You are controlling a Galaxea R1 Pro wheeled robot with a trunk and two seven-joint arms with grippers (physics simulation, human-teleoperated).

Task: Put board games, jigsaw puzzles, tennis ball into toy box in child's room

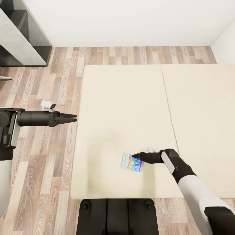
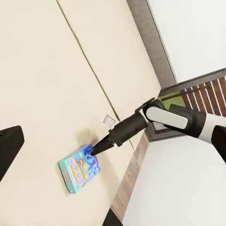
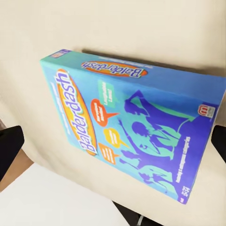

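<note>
Room: seen from the head camera, a wood-plank floor [image 1: 49, 176] fills the left side of the frame and a plain white wall [image 1: 130, 19] runs along the top.
Bed: a two-part beige mattress [image 1: 124, 107] spans the centre and right of the frame, with a seam running top to bottom right of centre.
Board game: a small flat blue box [image 1: 132, 162] printed "Balderdash" lies flat on the mattress, low in the frame and just right of centre.
Right end effector: [image 1: 134, 155] it reaches in from the lower right, its dark tips meeting the box's upper right corner. In the right wrist view a finger [image 3: 10, 148] shows at each side of the box [image 3: 132, 125], so the jaws stand apart.
Left end effector: [image 1: 72, 118] at mid-left of the frame, held level over the floor beside the mattress edge, its two prongs slightly parted and holding nothing.
Furniture: a grey shelving unit [image 1: 23, 39] stands in the upper left corner.
</note>
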